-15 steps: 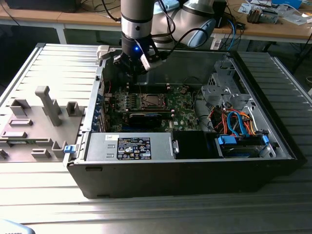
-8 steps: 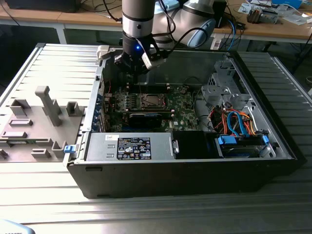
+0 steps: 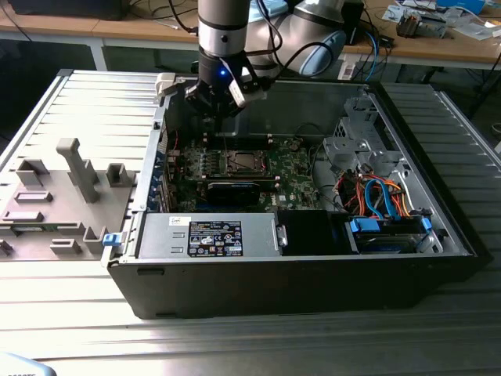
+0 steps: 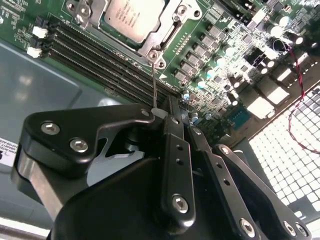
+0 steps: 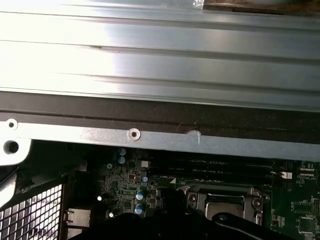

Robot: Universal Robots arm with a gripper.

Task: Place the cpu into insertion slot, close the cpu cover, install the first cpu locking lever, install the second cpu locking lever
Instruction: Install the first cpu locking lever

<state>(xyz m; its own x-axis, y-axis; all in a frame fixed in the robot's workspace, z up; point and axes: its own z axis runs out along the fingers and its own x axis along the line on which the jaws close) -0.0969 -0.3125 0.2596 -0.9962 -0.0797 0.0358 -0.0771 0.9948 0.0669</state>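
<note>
Since the cpu (image 4: pixel 132 17) lies flat inside the insertion slot (image 3: pixel 244 162) and the cpu cover (image 4: pixel 167 36) seems to be down around it as a silvery frame, I judge that the step in hand is the first locking lever (image 4: pixel 154 85). This thin wire stands up from the corner of the insertion slot that is nearest to the memory slots (image 4: pixel 100 65), and its free end reaches almost to the tip of the gripper (image 4: pixel 175 117).

To do this step well, the claw should meet the wire near its free end and press it down in a smooth arc toward the insertion slot. Then it should move the wire sideways so that it catches under its hook. The push must stay in line with the hinge, because such a thin wire can bend or spring away. The claw should also keep off the small parts of the green motherboard (image 4: pixel 220 45) beside the insertion slot.

In the exterior view the gripper (image 3: pixel 219 100) hangs above the insertion slot, a little toward the back wall of the computer case (image 3: pixel 313 274), and apart from the cpu. The claw is together and not clamped on the wire; perhaps it touches the end of the wire, but this part is hidden.
</note>
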